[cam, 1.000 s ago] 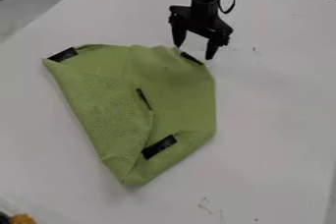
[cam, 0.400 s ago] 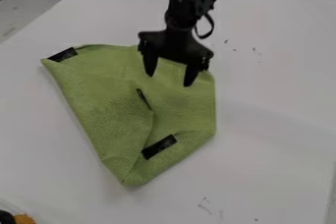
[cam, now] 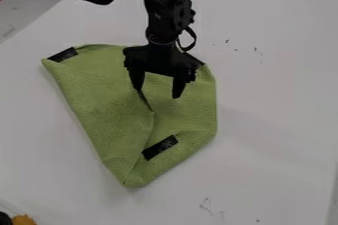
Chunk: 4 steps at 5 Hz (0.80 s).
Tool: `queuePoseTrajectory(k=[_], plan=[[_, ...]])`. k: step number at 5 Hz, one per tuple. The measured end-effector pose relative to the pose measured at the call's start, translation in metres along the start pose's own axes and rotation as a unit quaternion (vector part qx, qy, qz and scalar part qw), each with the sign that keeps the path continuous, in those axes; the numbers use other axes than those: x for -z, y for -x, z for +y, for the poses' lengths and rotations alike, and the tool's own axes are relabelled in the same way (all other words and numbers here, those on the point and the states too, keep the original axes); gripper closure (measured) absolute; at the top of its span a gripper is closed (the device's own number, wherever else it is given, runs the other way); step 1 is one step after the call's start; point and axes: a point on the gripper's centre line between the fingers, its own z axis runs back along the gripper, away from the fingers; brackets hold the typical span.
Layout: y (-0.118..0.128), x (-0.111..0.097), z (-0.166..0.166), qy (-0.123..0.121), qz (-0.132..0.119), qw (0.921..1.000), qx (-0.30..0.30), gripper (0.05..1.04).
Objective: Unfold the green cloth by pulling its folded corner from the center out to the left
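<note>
A green cloth on a white desk (cam: 271, 130) under the fingers (cam: 178, 86). It's a big cloth, right below them, partly folded over. Then the black gripper (cam: 157, 93), spread pretty wide above the cloth. Also a black patch (cam: 160, 147) nearer the camera than the fingers, plus a thin dark strip (cam: 147, 102) by one fingertip.

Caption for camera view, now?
Open pincer over a partly folded green cloth with black patches on a white table.
</note>
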Motion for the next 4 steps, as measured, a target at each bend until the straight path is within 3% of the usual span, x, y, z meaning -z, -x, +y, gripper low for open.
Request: queuePoseTrajectory(k=[2, 3, 4], plan=[[0.0039, 0.0050, 0.0093, -0.003, 0.002, 1.0000, -0.009, 0.087], [0.0046, 0.0064, 0.0125, 0.001, 0.002, 0.9999, -0.015, 0.144], [0.0051, 0.0080, 0.0122, 0.009, 0.001, 0.9999, -0.014, 0.428]])
